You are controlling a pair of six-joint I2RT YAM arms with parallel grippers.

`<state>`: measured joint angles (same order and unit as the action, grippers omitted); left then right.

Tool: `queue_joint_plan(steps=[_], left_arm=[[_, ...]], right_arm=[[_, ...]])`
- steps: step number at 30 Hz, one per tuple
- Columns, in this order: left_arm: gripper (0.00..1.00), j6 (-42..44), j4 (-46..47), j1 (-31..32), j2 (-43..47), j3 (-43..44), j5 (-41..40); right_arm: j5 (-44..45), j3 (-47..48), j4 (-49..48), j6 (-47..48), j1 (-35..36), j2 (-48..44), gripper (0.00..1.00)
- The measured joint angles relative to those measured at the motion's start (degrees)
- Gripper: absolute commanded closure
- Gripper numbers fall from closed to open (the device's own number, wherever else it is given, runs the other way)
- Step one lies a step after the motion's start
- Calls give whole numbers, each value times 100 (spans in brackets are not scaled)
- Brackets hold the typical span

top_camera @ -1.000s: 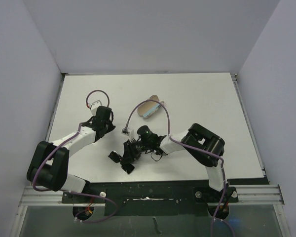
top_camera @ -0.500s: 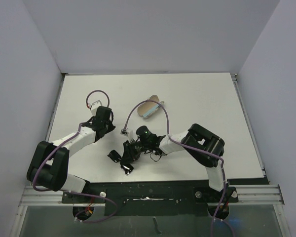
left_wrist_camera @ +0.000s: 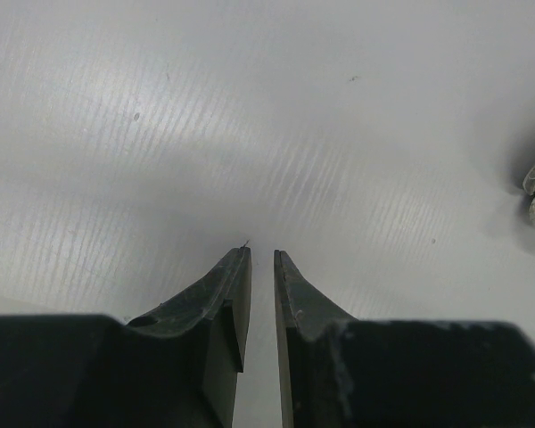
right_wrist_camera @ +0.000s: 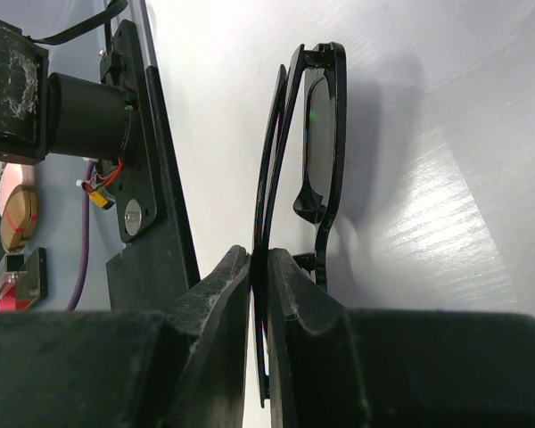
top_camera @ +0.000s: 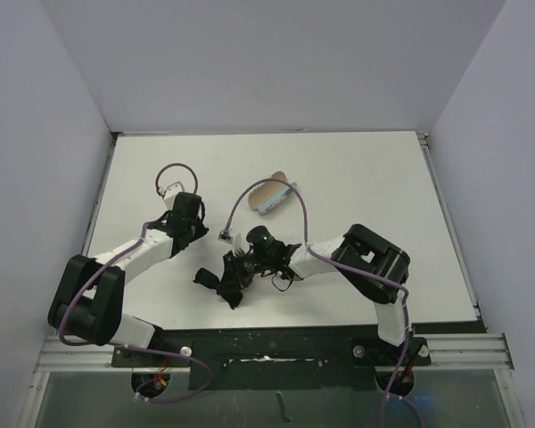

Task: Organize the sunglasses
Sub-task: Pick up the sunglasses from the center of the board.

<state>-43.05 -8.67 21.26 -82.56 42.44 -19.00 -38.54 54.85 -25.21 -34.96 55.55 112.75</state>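
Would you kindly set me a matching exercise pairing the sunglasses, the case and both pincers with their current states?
1. sunglasses
2. case
3. left pincer
4. right pincer

A. shut, empty
B. lying free, untouched
C. shut on a thin black frame
D. dark-lensed, held on edge

Pairs: 1-D, 2-B, 3-A, 4-C
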Motion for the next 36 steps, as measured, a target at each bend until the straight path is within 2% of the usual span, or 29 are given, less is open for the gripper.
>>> queue_joint_plan(steps=[10,16,28,36], left_arm=[[83,-20,17,0,0,0,-2],[83,-35,31,-11,2,0,-4],[83,-131,365,-37,-20,2,-9],[83,-90,831,-22,-647,291,-22]], right_arm=[[203,-400,-9,-22,-57,-389,100],[271,-841,-146,-149,-337,-876,100],[654,-1676,-157,-205,-1620,-2551,100],[1093,-1696,-39,-151,-2485,-3324,100]])
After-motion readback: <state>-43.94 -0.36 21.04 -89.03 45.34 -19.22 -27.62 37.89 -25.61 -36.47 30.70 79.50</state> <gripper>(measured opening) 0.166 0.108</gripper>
